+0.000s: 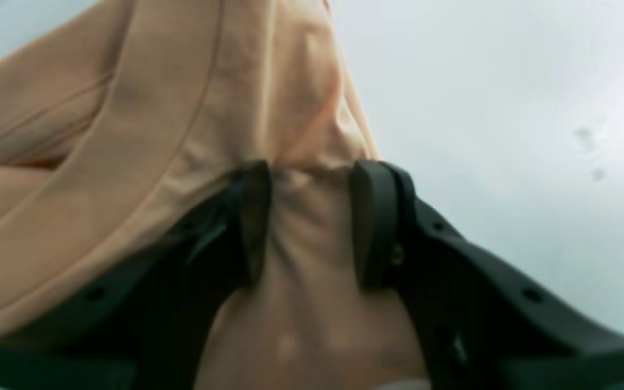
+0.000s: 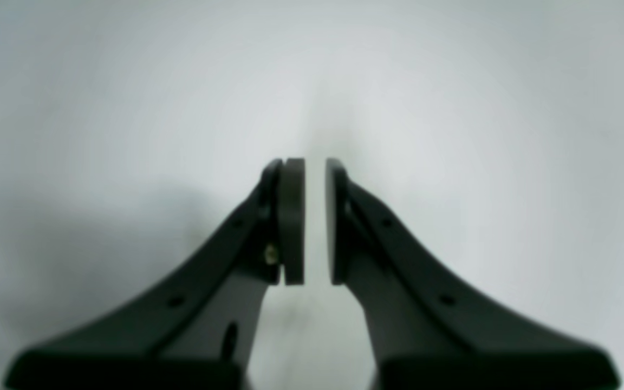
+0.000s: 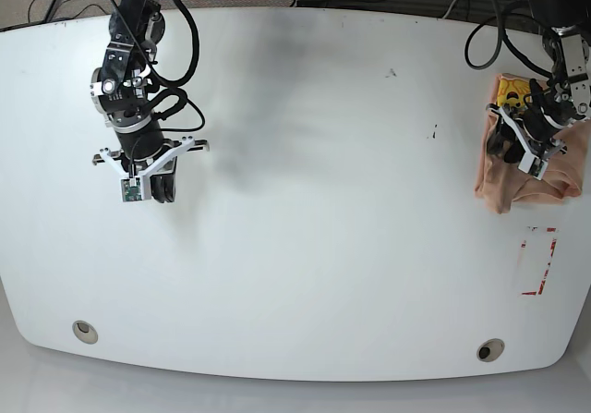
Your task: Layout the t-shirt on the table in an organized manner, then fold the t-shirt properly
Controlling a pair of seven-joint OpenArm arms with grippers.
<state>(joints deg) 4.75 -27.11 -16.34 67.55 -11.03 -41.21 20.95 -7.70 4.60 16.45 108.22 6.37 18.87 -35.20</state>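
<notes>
We look down on a wide, glossy white counter (image 3: 305,247) with rounded corners. The t-shirt (image 3: 526,177), a soft peach-pink garment, sits bunched in a crumpled heap at the far right edge of the counter in the base view, with a yellow print (image 3: 511,91) showing at the top of the heap. The left end effector (image 3: 534,145) is down on this heap, and in the left wrist view we see its two dark pads (image 1: 255,216) with a bunched ridge of the peach fabric pinched between them, so it is grasping the t-shirt; folds and a seamed hem spread away to the upper left in that view. The right end effector (image 3: 155,187) hangs over bare counter on the opposite side, well apart from the t-shirt. In the right wrist view, its pads (image 2: 293,216) stand almost together with only a thin slit of white between them, clenched on nothing. Just below the heap, near the right edge, we see a red tape outline (image 3: 540,261) on the counter surface. Two small round grey grommets are set near the front edge, one at the left (image 3: 85,331) and one at the right (image 3: 489,349). A few dark specks (image 3: 431,134) dot the white surface between the two arms.
</notes>
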